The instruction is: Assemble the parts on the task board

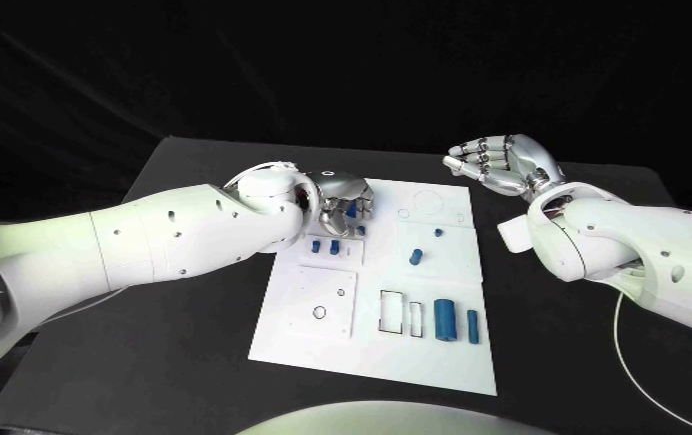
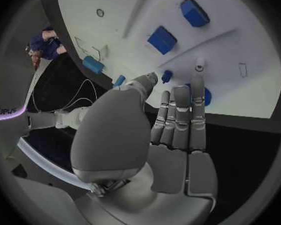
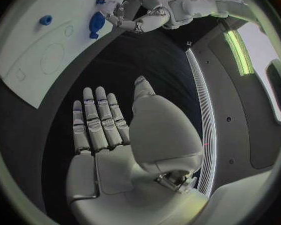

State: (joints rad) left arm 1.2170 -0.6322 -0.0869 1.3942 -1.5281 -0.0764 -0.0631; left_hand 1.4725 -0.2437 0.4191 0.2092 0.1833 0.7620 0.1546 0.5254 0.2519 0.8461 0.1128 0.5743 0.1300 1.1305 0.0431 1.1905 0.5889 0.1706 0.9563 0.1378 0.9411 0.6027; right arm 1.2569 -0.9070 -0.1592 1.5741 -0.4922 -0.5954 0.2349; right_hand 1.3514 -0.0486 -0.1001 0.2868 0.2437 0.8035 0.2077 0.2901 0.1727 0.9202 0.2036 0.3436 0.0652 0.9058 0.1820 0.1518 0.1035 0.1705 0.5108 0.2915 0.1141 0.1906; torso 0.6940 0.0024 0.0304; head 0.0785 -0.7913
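a: left hand [image 1: 340,205]?
b: fingers curled and partly open, holding nothing, hovering over the white task board's [image 1: 433,355] 11 o'clock corner.
a: right hand [image 1: 500,165]?
b: loosely curled, empty, off the board at 2 o'clock.
a: parts?
b: small blue pegs [image 1: 326,247] just below the left hand, long blue cylinder [image 1: 446,320] toward 5 o'clock.

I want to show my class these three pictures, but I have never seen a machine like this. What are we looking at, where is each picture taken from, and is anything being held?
This is a robot with two white arms ending in silver hands. One picture looks down from its head; the two round ones come from cameras at its wrists. On the black table lies a white task board carrying small blue parts. The left hand hangs over the board's far end, fingers curled and partly open, holding nothing. The right hand is beside the board, also partly open and holding nothing.
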